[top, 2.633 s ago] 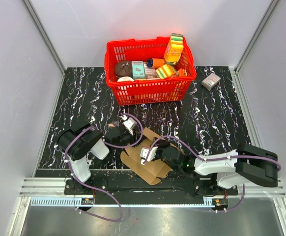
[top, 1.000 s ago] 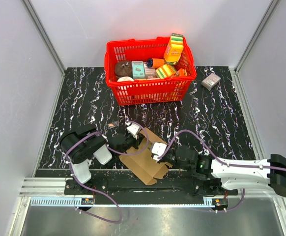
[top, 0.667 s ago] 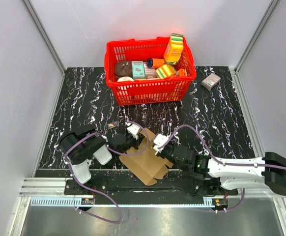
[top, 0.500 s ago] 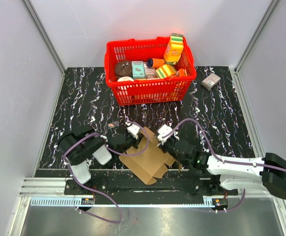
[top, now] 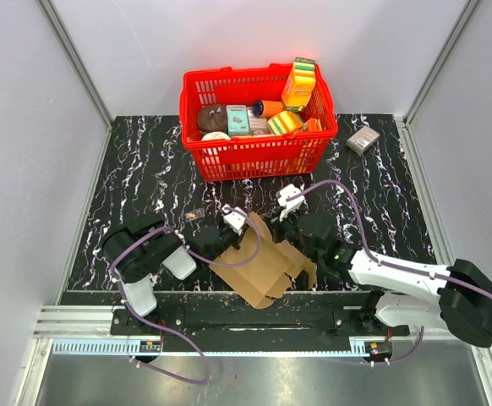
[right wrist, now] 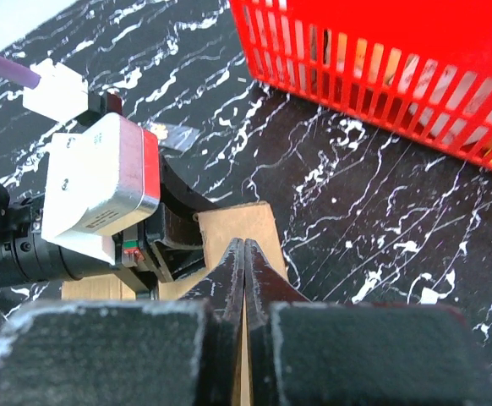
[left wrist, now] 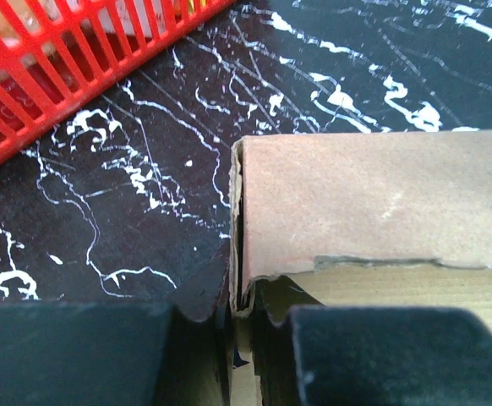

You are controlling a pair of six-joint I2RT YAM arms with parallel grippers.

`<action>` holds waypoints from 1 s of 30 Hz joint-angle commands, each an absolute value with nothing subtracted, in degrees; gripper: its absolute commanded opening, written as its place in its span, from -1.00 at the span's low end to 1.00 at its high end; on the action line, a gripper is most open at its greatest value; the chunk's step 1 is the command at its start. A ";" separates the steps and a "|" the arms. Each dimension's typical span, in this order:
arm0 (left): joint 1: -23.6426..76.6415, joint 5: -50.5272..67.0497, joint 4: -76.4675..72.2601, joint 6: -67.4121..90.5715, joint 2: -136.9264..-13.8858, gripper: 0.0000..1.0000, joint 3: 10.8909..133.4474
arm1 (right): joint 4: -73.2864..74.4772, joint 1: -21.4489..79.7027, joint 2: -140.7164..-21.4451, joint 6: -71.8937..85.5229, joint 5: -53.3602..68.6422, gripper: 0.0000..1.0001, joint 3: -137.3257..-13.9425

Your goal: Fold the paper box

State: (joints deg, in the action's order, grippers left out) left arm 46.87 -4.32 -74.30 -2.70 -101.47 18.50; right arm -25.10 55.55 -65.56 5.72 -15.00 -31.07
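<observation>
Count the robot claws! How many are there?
2. The left gripper pinches the box's left corner; the right gripper is closed on nothing, above the box.

We take this for a robotics lab's test cell: plain pale wall panels (top: 254,34) held in aluminium framing (top: 75,61) close in a black marble-patterned table (top: 144,169) on three sides. The left arm (top: 144,254) and right arm (top: 398,275) are bolted to a rail (top: 254,321) at its near edge. A red shop basket (top: 259,156) of packaged goods sits at the far side, with no shelves or counter around it.
</observation>
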 commanded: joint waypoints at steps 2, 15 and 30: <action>47.11 -6.15 -95.36 -3.69 -103.62 -0.97 18.90 | -24.78 54.84 -67.50 9.23 -12.22 -1.00 -32.52; 47.20 -6.42 -95.45 -3.52 -106.00 -0.82 18.98 | -28.39 54.67 -73.91 10.99 -9.49 -1.00 -31.03; 47.64 -7.38 -95.45 -3.08 -106.44 -0.39 18.72 | -31.20 54.58 -77.34 11.78 -10.55 -1.00 -29.18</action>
